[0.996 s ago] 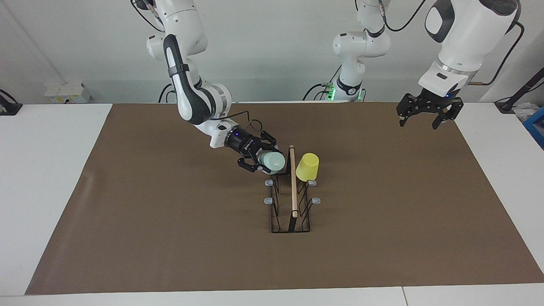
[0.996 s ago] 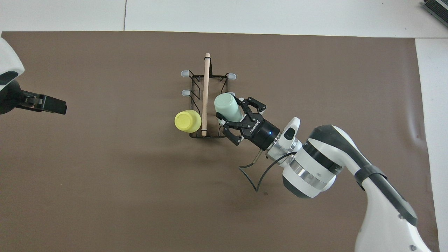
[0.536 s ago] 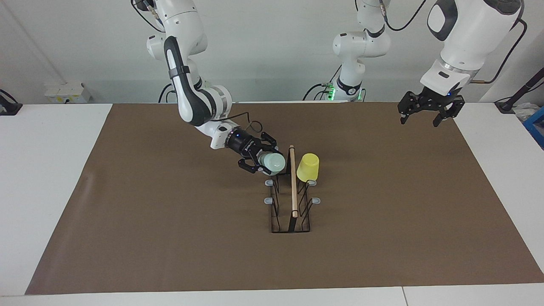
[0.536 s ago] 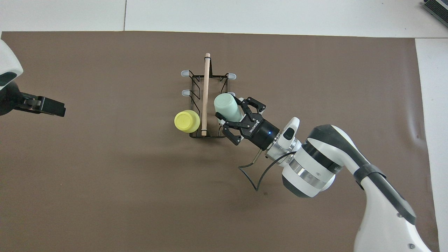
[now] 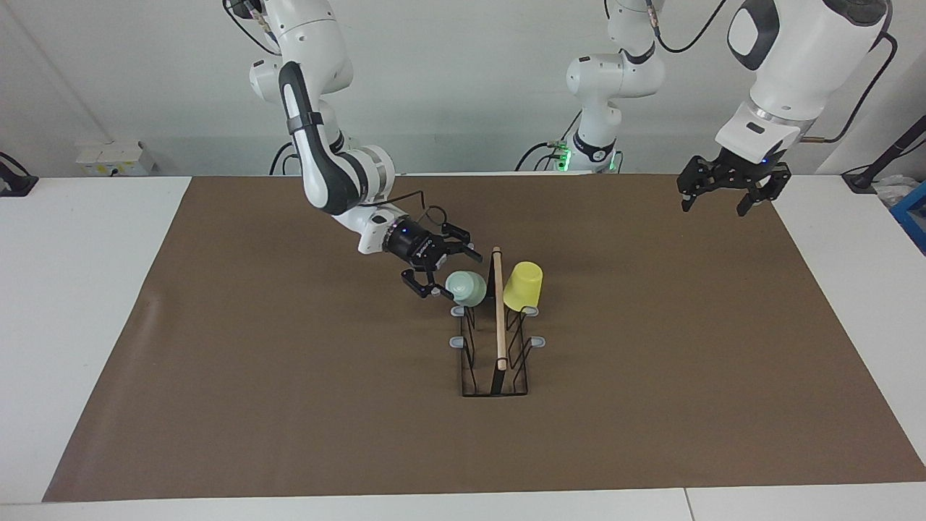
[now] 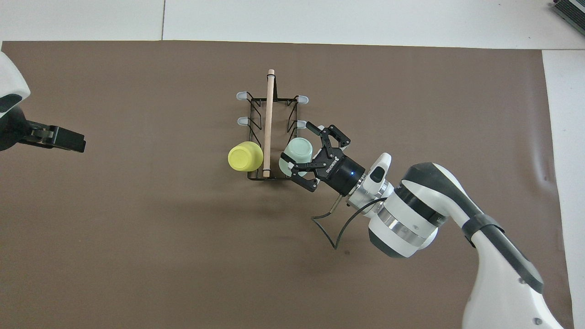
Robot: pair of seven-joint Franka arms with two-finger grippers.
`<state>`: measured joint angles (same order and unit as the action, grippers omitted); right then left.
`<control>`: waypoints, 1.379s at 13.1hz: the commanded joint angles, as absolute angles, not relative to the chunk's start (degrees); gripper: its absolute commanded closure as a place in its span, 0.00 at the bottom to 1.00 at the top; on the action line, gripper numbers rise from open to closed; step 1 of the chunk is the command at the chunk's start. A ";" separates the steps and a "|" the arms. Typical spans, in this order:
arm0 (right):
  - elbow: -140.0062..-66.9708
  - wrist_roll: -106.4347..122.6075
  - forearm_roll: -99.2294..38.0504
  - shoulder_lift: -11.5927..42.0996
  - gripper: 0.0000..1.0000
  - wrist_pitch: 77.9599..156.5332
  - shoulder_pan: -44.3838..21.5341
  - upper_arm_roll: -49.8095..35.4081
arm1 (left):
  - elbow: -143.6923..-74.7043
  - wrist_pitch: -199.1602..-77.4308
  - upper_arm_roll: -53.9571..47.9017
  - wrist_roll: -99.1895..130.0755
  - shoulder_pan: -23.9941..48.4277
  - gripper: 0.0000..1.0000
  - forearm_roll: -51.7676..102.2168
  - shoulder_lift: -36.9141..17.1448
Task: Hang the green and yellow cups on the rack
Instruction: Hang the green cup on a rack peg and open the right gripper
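Note:
The black wire rack with its wooden rod stands mid-table. The yellow cup hangs upside down on a prong at the rack's end nearest the robots, on the left arm's side. The pale green cup sits tilted on the matching prong on the right arm's side. My right gripper is open, its fingers spread on either side of the green cup and off its wall. My left gripper hangs open in the air over the mat's edge at the left arm's end.
A brown mat covers most of the white table. Several rack prongs with grey tips are bare. A blue box sits at the table's edge by the left arm. A cable loops under the right wrist.
The right gripper has opened and let go of the green cup, which dropped and settled lower on its prong. The left arm held still.

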<state>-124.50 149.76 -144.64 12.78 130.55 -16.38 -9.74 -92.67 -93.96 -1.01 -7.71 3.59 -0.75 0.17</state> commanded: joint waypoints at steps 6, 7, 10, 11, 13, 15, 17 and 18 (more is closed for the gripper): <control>-123.75 151.43 -146.78 13.71 0.00 139.65 -16.17 -10.02 | -92.99 -93.34 -0.18 -7.91 4.22 0.00 -0.09 0.70; -123.66 151.35 -146.78 13.71 0.00 140.01 -16.17 -10.02 | -92.99 -93.25 -0.18 -7.91 4.22 0.00 -0.09 0.70; -123.57 150.83 -146.78 13.62 0.00 140.18 -16.26 -10.02 | -92.99 -93.34 -0.18 -8.00 4.22 0.00 -0.09 0.70; -123.57 149.95 -146.78 13.62 0.00 141.49 -16.35 -10.02 | -92.99 -93.34 -0.18 -7.91 4.22 0.00 -0.09 0.70; -123.14 148.72 -146.86 13.27 0.00 144.04 -16.26 -11.33 | -93.08 -93.34 -0.18 -7.91 4.22 0.00 -0.09 0.70; -122.61 147.57 -146.87 13.18 0.00 146.15 -16.35 -11.86 | -93.08 -93.25 -0.18 -8.00 4.22 0.00 -0.09 0.70; -121.56 146.87 -147.04 13.10 0.00 148.79 -16.44 -12.74 | -93.08 -93.25 -0.18 -8.00 4.22 0.00 -0.09 0.70; -121.12 145.73 -147.04 12.66 0.00 150.54 -16.35 -13.09 | -93.08 -93.25 -0.18 -7.91 4.22 0.00 -0.09 0.70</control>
<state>-122.48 146.99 -144.66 13.17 147.16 -16.45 -12.05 -92.67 -93.90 -1.01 -7.71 3.59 -0.75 0.17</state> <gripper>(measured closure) 0.000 0.000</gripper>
